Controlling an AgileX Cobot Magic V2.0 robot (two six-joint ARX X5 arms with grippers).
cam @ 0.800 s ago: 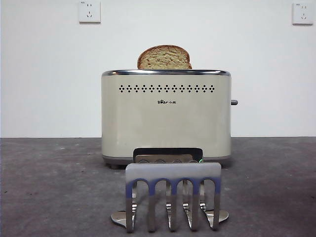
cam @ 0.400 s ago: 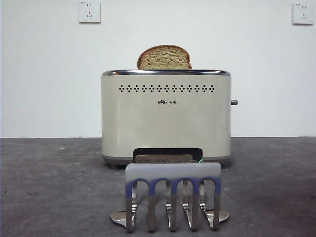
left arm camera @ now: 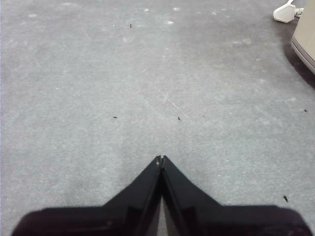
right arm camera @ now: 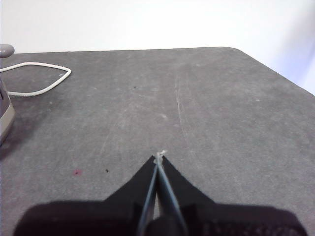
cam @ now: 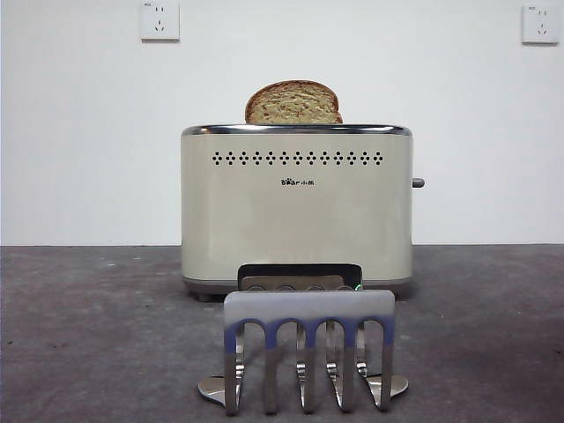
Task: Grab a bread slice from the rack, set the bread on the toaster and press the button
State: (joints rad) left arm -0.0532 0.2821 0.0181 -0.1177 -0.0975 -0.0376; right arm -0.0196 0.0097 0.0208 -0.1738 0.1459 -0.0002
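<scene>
While the brown wholemeal slice of bread [cam: 293, 103] stands upright in the top of the boxy cream toaster [cam: 297, 211] at frame centre, I see the shiny silver toast rack [cam: 308, 351] empty, lower centre. Left gripper [left arm camera: 161, 158] and right gripper [right arm camera: 159, 157] both sit closed over bare grey table [left arm camera: 98, 88].

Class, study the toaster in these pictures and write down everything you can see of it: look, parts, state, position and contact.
The toaster is a boxy cream-beige appliance with a chrome top rim, a row of small dotted vent holes and a small dark logo. It stands upright on the grey table, behind the silver rack. A slice of bread sticks up from its top. A small grey button juts from its narrow end. No gripper touches it.
</scene>
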